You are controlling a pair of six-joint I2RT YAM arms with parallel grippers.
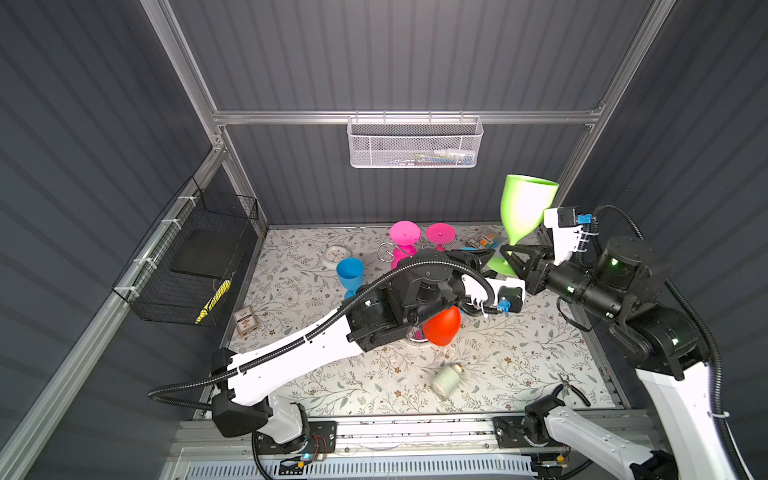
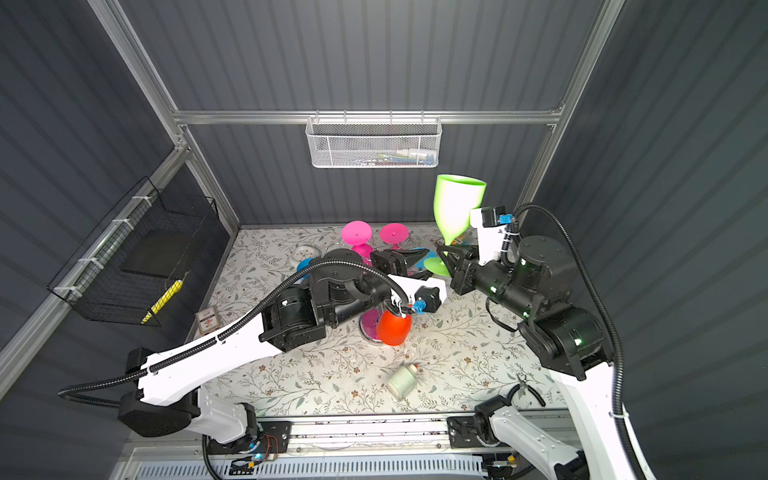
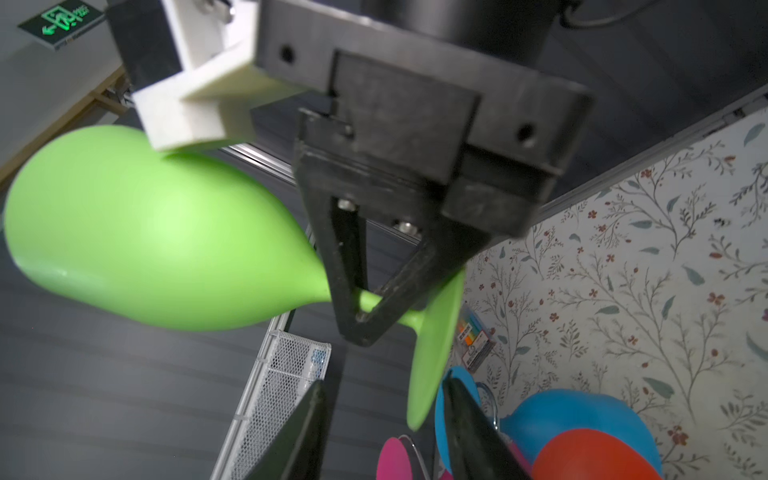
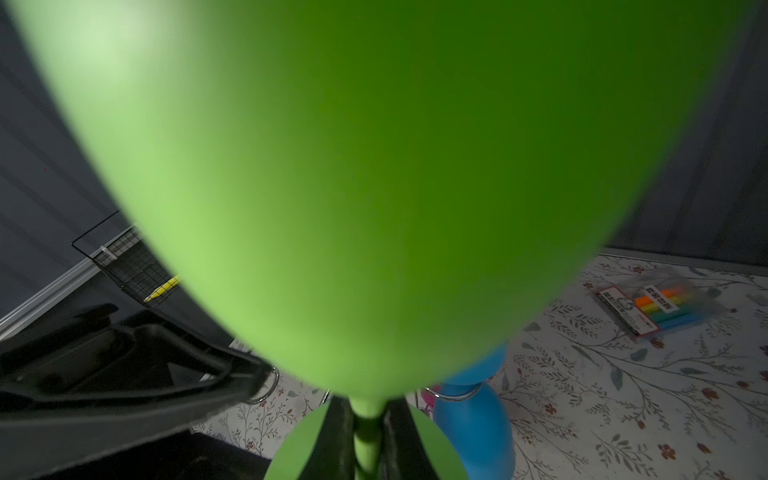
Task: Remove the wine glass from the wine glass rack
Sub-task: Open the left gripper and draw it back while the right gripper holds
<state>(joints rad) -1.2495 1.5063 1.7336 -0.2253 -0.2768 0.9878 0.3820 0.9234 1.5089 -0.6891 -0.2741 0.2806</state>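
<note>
**Lime-green plastic wine glass [image 1: 525, 208] held clear of the shiny chrome wire wine glass rack [image 1: 384, 251]**

We see the wine glass upright, bowl up, in the air above the floral-patterned table cover [image 1: 519, 353] at the back right. It is apart from the rack, much of which is hidden under the left arm. The right gripper [image 3: 359, 309] is clamped on the thin stem, between bowl and foot. The left gripper [image 3: 384, 395] sits just beside the foot — jaws parted, holding nothing. A bright pink plastic glass [image 1: 405, 235] hangs foot-up on the rack.
</note>
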